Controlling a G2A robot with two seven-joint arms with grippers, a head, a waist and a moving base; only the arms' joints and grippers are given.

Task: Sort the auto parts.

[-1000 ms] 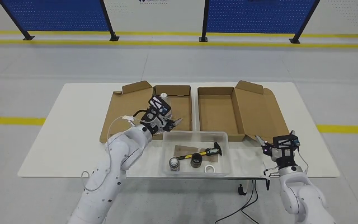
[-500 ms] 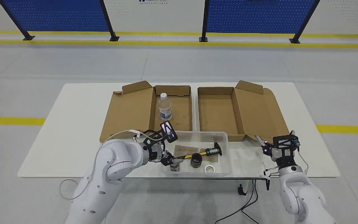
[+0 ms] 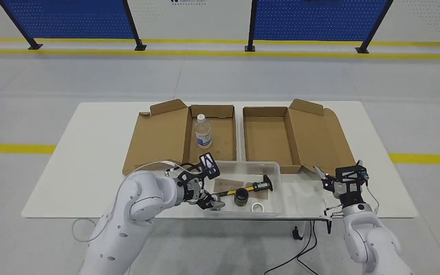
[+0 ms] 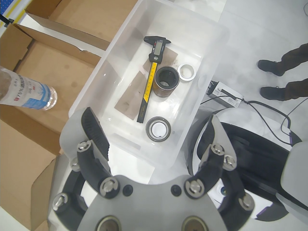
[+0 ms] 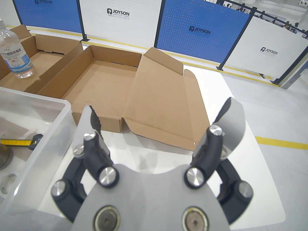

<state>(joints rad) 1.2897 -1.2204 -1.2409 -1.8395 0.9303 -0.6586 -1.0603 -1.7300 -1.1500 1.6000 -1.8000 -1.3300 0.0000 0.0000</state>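
Observation:
A clear plastic bin (image 4: 216,49) holds a digital caliper (image 4: 151,78), a dark cylindrical sleeve (image 4: 166,80), a white ring (image 4: 186,72) and a metal bearing ring (image 4: 158,129), with brown paper sheets (image 4: 134,90) under the caliper. My left gripper (image 4: 151,118) hovers open above the bin's near left corner, just over the bearing ring, with nothing between its fingers. In the top view it (image 3: 210,199) covers that corner of the bin (image 3: 240,165). My right gripper (image 3: 324,191) (image 5: 160,109) stands open and empty over the table, right of the bin.
A water bottle (image 3: 202,130) (image 4: 26,92) stands upright in the left cardboard box (image 3: 220,141). The right cardboard box (image 3: 265,137) (image 5: 101,82) holds nothing, and its flap (image 5: 163,102) lies flat on the table. Both boxes sit behind the bin.
My left gripper left the bottle standing in the left box and drew back to the bin's near left corner, above the bearing ring. The right arm kept still.

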